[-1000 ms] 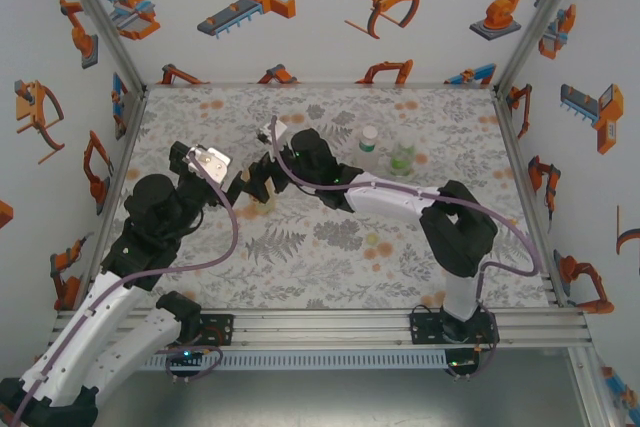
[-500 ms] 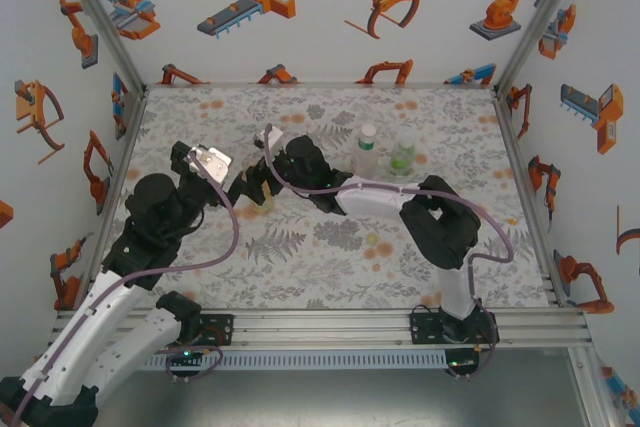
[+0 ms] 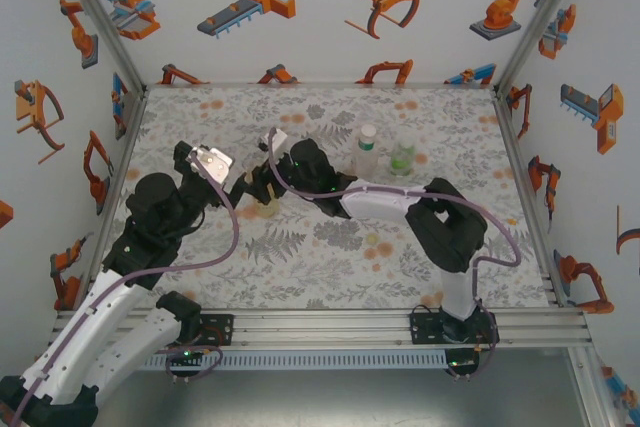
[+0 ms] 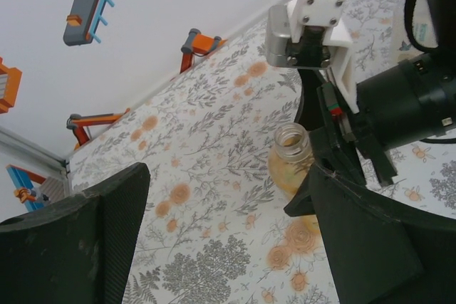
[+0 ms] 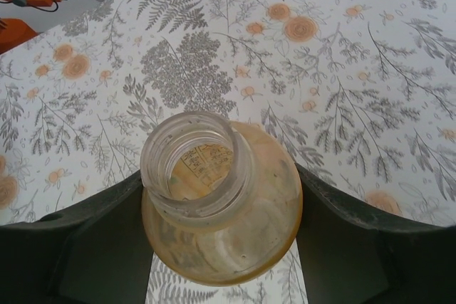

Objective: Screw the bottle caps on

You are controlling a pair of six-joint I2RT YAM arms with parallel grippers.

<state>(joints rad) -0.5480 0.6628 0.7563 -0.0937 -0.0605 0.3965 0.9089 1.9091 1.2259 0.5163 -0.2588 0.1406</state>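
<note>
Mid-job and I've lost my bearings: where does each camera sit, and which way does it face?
Top external: above and behind the bases, looking down on the floral table; left arm and right arm show.
Left wrist: on the left gripper, facing across the table at the uncapped amber bottle; its open fingers show.
Right wrist: on the right gripper, looking down into that bottle's mouth; its fingers flank the bottle.
Shared: both wrist views show the amber bottle.
</note>
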